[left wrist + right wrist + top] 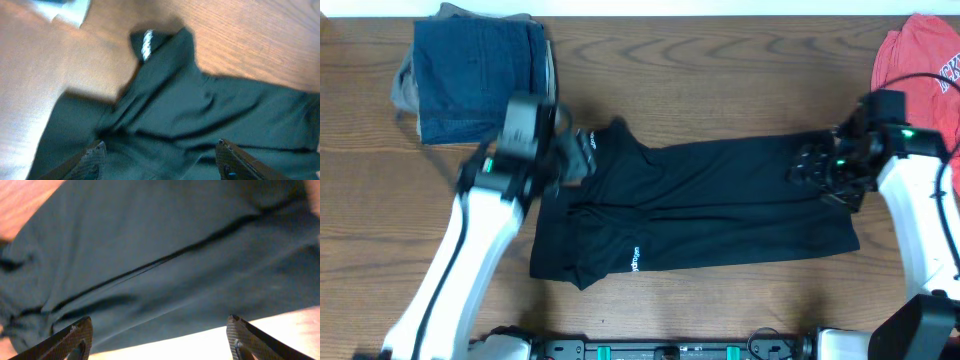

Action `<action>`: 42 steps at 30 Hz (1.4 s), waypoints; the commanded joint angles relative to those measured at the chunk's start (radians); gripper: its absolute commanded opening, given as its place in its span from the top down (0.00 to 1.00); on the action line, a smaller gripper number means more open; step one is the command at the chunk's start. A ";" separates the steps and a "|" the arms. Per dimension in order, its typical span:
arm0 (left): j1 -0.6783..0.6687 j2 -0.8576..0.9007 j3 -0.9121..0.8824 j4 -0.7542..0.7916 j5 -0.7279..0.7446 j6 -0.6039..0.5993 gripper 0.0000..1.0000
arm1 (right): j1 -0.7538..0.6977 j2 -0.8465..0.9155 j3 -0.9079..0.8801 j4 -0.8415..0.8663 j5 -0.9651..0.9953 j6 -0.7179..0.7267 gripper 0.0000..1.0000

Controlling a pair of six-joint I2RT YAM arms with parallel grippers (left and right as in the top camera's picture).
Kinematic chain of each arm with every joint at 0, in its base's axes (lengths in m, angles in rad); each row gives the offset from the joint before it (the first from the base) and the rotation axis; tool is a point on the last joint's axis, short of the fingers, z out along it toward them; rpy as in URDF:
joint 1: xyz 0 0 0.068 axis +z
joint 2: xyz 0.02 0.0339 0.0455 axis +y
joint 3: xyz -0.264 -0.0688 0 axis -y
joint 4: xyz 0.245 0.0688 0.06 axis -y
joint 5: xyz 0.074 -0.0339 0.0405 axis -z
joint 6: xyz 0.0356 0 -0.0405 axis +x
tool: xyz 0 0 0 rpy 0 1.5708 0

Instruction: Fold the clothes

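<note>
Where clothes [720, 205] end, table [720, 90] wood shows on every side.

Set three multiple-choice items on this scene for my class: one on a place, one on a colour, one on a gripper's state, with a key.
1. Where on the table does the denim pile lie?
A. Near edge, middle. B. Near right corner. C. Far edge, on the left arm's side.
2. What colour is the shirt at the far right corner?
A. Coral-red. B. Green. C. White.
3. How does the right gripper stand?
A. Shut on a sleeve. B. Open, over the black garment. C. Out of view.
Key: 1 C, the overhead view shows it far left; 2 A, red cloth shows there; 3 B, the right wrist view shows fingers wide apart above fabric.
</note>
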 commanded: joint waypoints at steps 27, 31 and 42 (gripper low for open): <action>0.144 0.701 0.401 -0.061 0.142 0.220 0.27 | 0.174 -0.011 0.012 0.017 0.048 -0.023 0.10; 0.144 0.729 0.401 -0.031 0.144 0.173 0.27 | 0.174 -0.011 0.012 0.017 0.048 -0.023 0.11; 0.117 0.756 0.396 0.033 0.124 0.193 0.33 | 0.174 -0.011 0.012 0.023 0.049 -0.023 0.11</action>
